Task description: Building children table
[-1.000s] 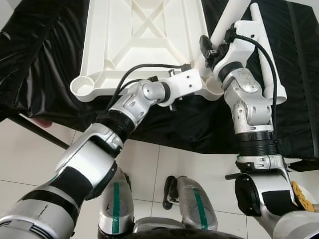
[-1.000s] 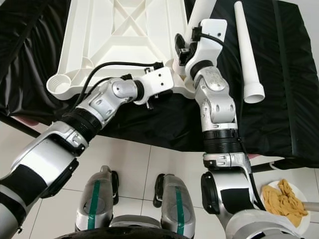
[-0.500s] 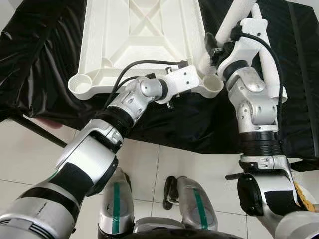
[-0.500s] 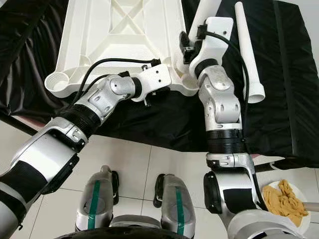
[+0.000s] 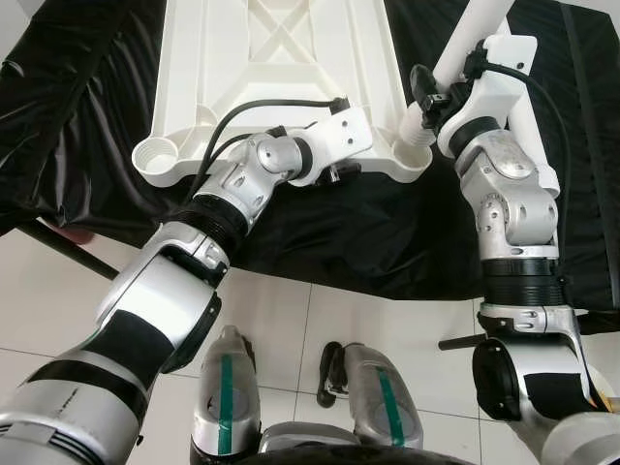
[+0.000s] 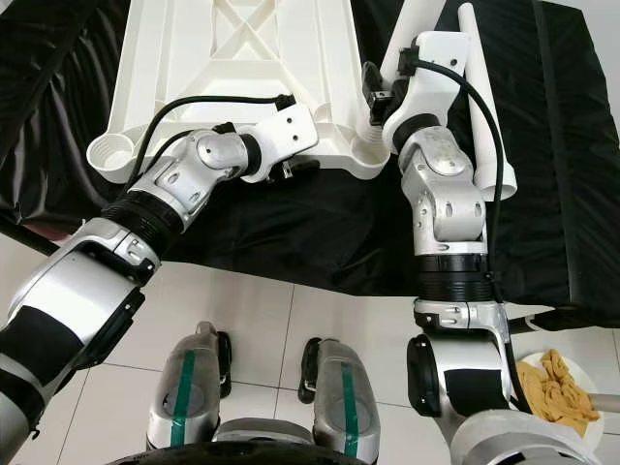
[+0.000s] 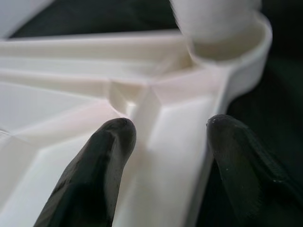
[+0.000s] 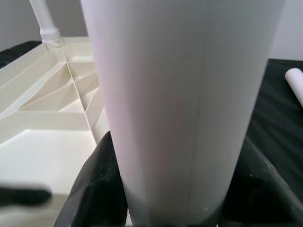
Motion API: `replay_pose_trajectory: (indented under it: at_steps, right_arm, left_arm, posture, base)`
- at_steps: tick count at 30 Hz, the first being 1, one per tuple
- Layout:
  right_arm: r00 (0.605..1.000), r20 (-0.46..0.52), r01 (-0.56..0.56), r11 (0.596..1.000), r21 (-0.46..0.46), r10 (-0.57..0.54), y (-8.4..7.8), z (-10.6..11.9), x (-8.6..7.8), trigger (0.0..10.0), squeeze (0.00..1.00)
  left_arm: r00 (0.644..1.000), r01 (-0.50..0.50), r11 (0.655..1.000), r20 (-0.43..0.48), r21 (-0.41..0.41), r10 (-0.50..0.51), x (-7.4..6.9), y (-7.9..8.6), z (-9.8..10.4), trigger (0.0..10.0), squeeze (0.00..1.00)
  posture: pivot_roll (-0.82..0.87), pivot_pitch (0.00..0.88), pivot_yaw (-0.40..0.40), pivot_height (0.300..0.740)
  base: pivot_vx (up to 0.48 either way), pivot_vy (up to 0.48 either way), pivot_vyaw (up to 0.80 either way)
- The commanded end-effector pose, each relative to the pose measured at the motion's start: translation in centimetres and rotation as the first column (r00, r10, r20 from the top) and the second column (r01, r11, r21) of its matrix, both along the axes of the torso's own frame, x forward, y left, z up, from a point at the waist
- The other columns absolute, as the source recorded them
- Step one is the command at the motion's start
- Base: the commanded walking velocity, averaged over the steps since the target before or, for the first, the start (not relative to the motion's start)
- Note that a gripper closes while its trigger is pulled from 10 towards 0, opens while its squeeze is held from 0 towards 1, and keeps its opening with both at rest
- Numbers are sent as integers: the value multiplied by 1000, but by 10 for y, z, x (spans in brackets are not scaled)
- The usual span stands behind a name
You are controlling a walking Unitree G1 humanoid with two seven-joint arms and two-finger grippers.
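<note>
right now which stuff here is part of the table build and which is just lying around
For the build:
- upturned white tabletop
- leg in the right gripper, at the corner socket
- spare leg
- left gripper, at the tabletop

Lying about:
- plate of yellow cloth

1. Both eye views look steeply down from the head; the upturned tabletop (image 5: 281, 68) lies at 12 o'clock, both arms reaching to it.
2. The left wrist view sits very near its corner socket (image 7: 236, 52).
3. The right wrist view sits close against the white leg (image 8: 184, 104).

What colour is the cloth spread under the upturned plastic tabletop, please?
Black, glossy and creased; the black cloth shows best in the left eye view.
</note>
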State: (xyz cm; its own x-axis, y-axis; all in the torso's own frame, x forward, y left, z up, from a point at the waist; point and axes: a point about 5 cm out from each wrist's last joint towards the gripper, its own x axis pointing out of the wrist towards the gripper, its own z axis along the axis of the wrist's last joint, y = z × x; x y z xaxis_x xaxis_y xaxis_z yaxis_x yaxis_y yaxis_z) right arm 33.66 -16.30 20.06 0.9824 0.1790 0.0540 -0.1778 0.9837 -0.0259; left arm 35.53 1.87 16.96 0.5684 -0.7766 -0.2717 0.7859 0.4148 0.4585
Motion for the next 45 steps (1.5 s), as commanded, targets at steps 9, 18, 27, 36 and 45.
replay_pose_trajectory:
  at_steps: [9, 18, 27, 36, 45]
  right_arm:
    - [999, -21, -41, 999, -31, 41, 0, -4, -5, 10000, 0]
    - [998, -41, -38, 999, -39, 36, -2, -12, -4, 10000, 0]
    - [998, -45, -38, 999, -37, 36, -3, -17, -3, 10000, 0]
    - [995, -52, -94, 992, -79, 90, 1, -24, -5, 10000, 0]
    - [990, -59, -136, 983, -121, 129, 3, -33, -11, 10000, 0]
  left_arm:
    - [999, 40, 957, -8, -288, -44, -16, -3, 52, 10000, 0]
    - [999, 11, 918, -25, -397, -23, -30, 2, 64, 10000, 0]
    - [992, 18, 934, -107, -356, -60, -53, 8, 39, 10000, 0]
    - [986, 2, 954, -159, -299, -52, -66, 15, 20, 10000, 0]
    - [987, -22, 954, -157, -299, -26, -68, 18, 25, 10000, 0]
  posture:
    - [67, 71, -31, 740]
    - [72, 61, -41, 740]
    - [75, 54, -48, 740]
    - [79, 54, -55, 740]
    - [79, 66, -51, 740]
  base:
    - [0, 0, 0]
    - [0, 0, 0]
    - [0, 0, 0]
    - [0, 0, 0]
    - [0, 0, 0]
